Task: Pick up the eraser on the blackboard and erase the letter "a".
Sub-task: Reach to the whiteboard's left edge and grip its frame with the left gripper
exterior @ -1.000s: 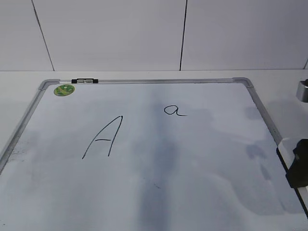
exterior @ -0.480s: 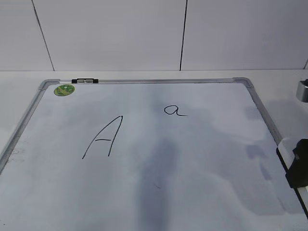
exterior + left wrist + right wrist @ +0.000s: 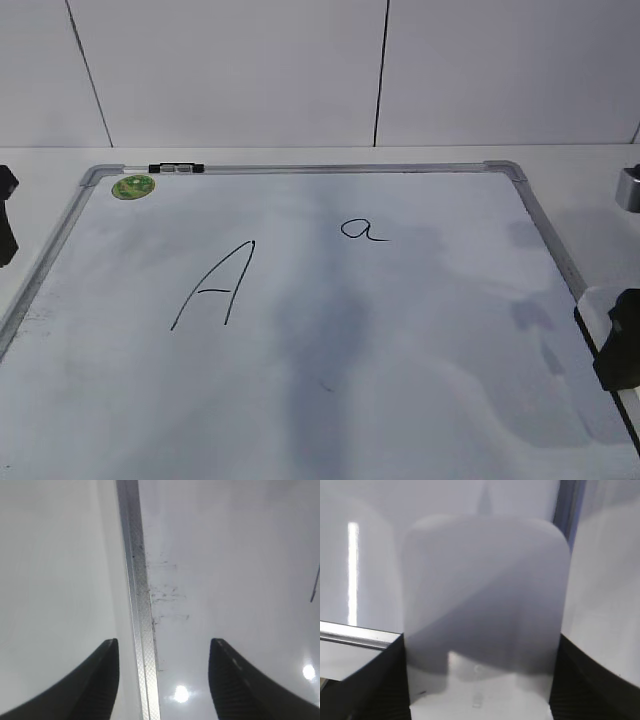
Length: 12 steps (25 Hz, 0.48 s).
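The blackboard [image 3: 400,350] is a white dry-erase board with a silver frame, lying flat on the table. The small cursive letter "a" [image 3: 363,231] is in its upper middle. My right gripper [image 3: 620,345] sits at the board's right edge, well right of and nearer than the "a". In the right wrist view its jaws [image 3: 479,650] press both sides of the white eraser [image 3: 480,605], whose corner shows in the exterior view [image 3: 597,312]. My left gripper [image 3: 5,215] is at the board's left edge. Its jaws [image 3: 164,652] are open and empty, straddling the board's frame [image 3: 135,580].
A large capital "A" [image 3: 215,285] is drawn left of the middle. A green sticker [image 3: 133,186] and a black clip [image 3: 176,168] are at the top left. A silver part of my right arm shows at the right. Faint smudges [image 3: 165,590] mark the board's left edge.
My left gripper has come into the exterior view at the left edge. My right gripper with the eraser has barely moved.
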Each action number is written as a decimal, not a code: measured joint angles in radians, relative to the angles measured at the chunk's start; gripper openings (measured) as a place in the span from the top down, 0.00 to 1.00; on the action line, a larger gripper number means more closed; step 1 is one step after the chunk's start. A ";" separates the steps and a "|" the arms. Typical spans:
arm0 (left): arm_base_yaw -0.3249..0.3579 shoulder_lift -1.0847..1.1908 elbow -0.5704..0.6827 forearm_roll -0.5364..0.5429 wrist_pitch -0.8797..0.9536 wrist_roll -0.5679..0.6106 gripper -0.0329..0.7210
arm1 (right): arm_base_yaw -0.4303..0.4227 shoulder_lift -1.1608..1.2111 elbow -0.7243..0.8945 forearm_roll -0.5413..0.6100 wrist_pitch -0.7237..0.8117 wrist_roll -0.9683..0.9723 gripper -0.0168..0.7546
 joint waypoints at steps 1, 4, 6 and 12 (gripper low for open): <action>0.000 0.017 -0.002 0.001 0.002 0.002 0.40 | 0.000 0.000 0.000 0.002 0.000 0.000 0.30; 0.000 0.066 -0.004 0.002 0.000 0.009 0.43 | 0.000 0.000 0.000 0.002 0.000 0.000 0.30; 0.000 0.084 -0.004 0.004 -0.013 0.018 0.46 | 0.000 0.000 0.000 0.002 0.000 0.000 0.30; 0.008 0.130 -0.008 0.004 -0.040 0.026 0.53 | 0.000 0.000 0.000 0.002 0.000 0.000 0.30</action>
